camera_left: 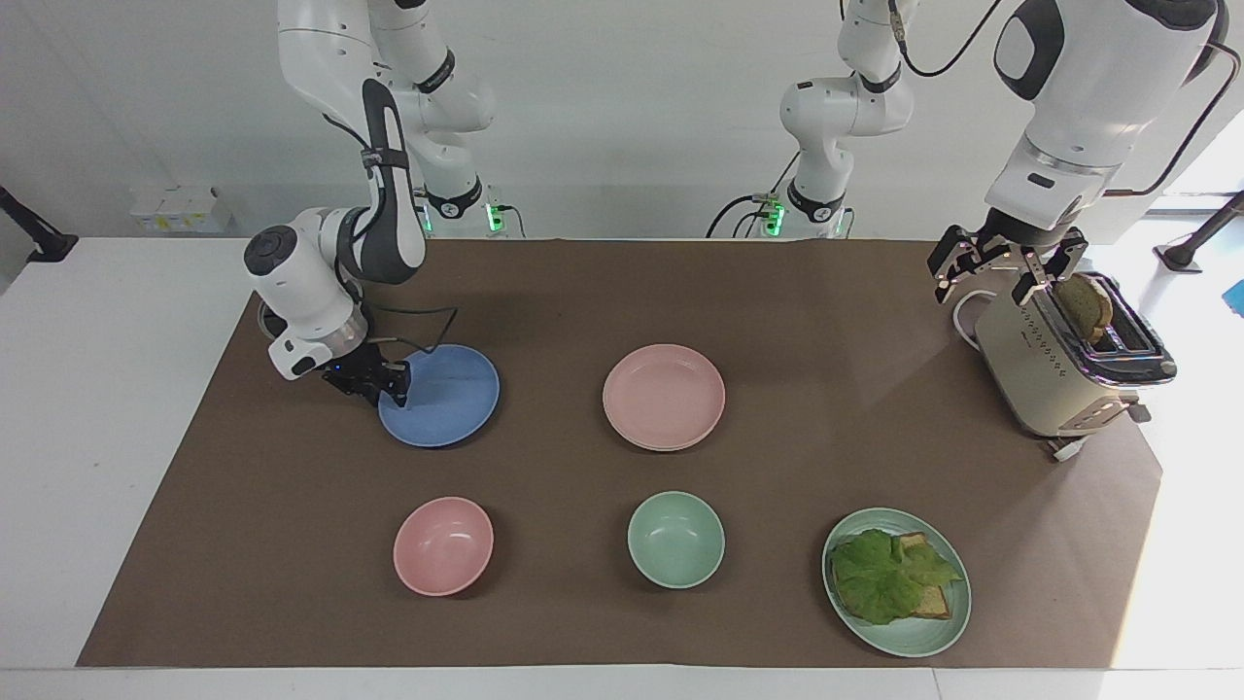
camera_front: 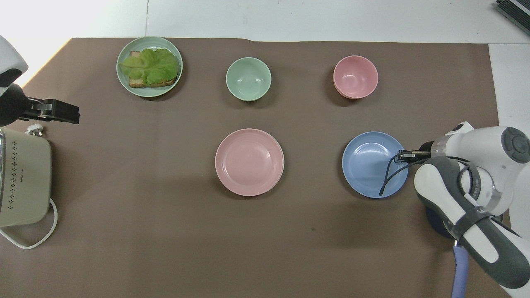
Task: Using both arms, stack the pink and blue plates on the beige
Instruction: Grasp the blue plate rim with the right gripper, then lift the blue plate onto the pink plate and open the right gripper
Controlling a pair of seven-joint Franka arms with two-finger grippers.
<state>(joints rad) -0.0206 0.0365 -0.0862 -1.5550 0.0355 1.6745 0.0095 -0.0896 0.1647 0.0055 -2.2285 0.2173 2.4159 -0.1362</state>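
One plate stacked: pink plate (camera_left: 664, 394) sits on beige plate (camera_left: 649, 443). Blue plate (camera_left: 439, 395) not yet moved; right tool (camera_left: 387, 384) closing on its rim. Left tool (camera_left: 1006, 264) released, waiting above toaster (camera_left: 1054, 365).

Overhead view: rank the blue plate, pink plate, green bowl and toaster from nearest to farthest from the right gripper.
1. Blue plate: the right gripper is at its rim.
2. Pink plate: mid-table, beside the blue plate.
3. Green bowl: farther from the robots than the pink plate.
4. Toaster: at the left arm's end.
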